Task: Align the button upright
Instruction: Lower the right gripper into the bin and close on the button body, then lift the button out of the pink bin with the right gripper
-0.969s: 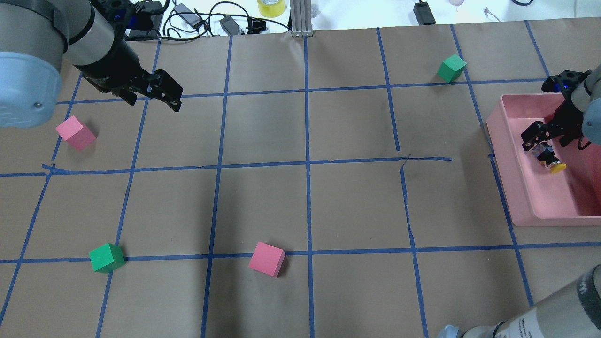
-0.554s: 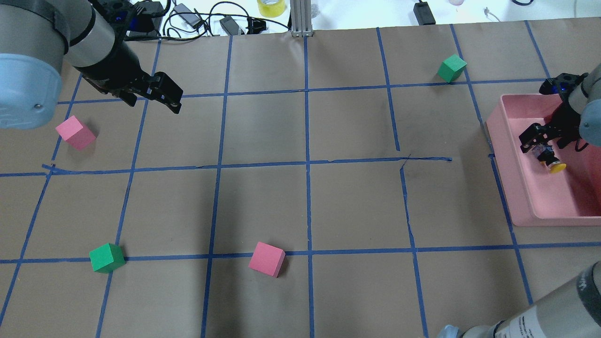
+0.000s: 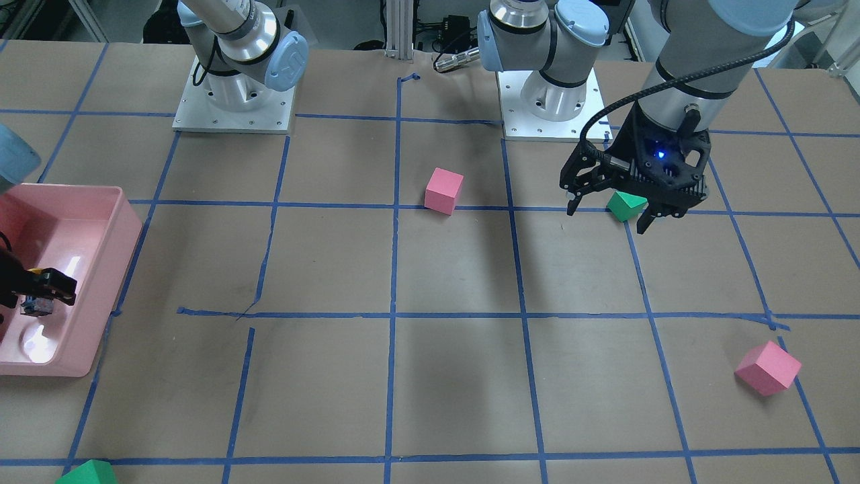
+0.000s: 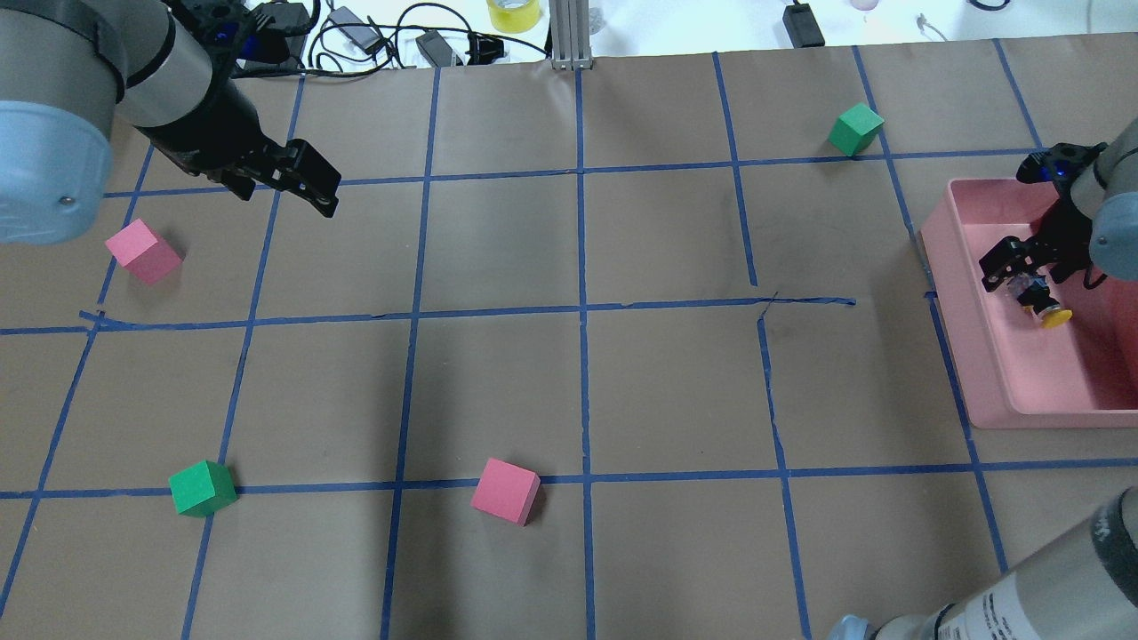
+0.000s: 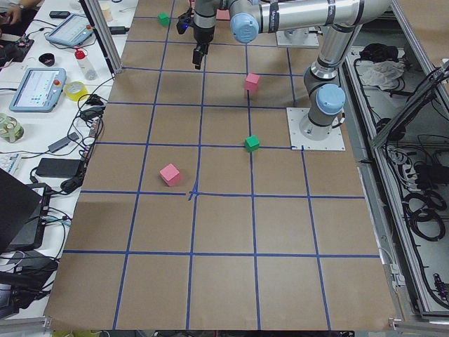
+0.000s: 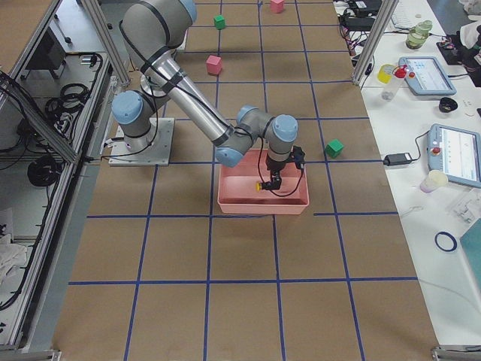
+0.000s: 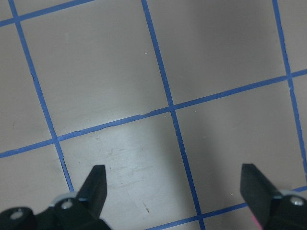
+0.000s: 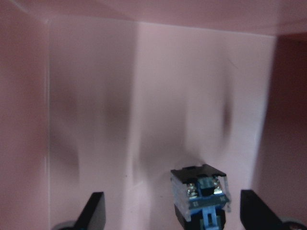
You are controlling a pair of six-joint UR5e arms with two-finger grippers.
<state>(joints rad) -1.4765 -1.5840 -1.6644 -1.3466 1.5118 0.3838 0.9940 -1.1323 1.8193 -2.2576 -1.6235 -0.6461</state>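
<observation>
The button [image 4: 1042,302] lies on its side in the pink bin [image 4: 996,373], with its yellow cap pointing toward the near wall. My right gripper [image 4: 1009,267] is open inside the bin, just behind the button's base. In the right wrist view the grey-blue base [image 8: 201,194] sits between the spread fingers [image 8: 96,211] and touches neither. The button also shows in the front view [image 3: 33,308] and the right side view [image 6: 258,186]. My left gripper [image 4: 284,197] is open and empty above the table at the far left.
Pink cubes [image 4: 142,252] [image 4: 505,491] and green cubes [image 4: 203,488] [image 4: 855,129] lie scattered on the taped brown paper. In the front view a green cube [image 3: 625,205] sits just behind the left gripper. Cables and chargers lie along the far edge.
My right gripper has barely moved inside the bin, still open. My left gripper has barely moved. The button has not moved.
</observation>
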